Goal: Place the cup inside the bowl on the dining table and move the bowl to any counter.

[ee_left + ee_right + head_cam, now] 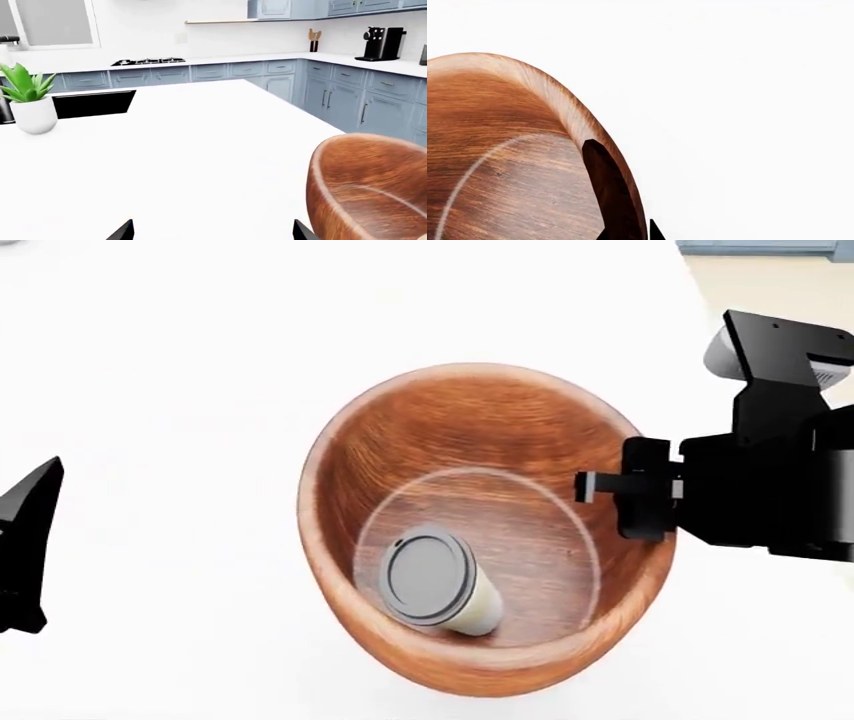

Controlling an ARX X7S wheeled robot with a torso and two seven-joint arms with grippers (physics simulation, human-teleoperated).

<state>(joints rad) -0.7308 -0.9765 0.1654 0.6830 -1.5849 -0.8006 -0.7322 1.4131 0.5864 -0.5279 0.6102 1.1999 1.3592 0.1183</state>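
The dining table [174,360] fills the head view as a bare white top, and the counter [220,59] runs along the far wall in the left wrist view, well apart from it. The bowl [481,440] is held up off the table near centre, upright, with the cup [434,582] already lying tilted on its flat bottom toward 7 o'clock, lid facing up (so the first half of the task reads as done). The right gripper [627,502] stands at the bowl's 3 o'clock rim; the right wrist view shows one finger [610,195] inside the wall and a second tip just outside, the jaws straddling the rim and pinching it. The left gripper [212,231] hangs spread and empty at 9 o'clock, apart from the bowl. Judgement: the step in hand is carrying the held bowl to a counter; keep the clamp firm, move level and slowly, since a one-sided hold may tip the bowl and roll the cup.
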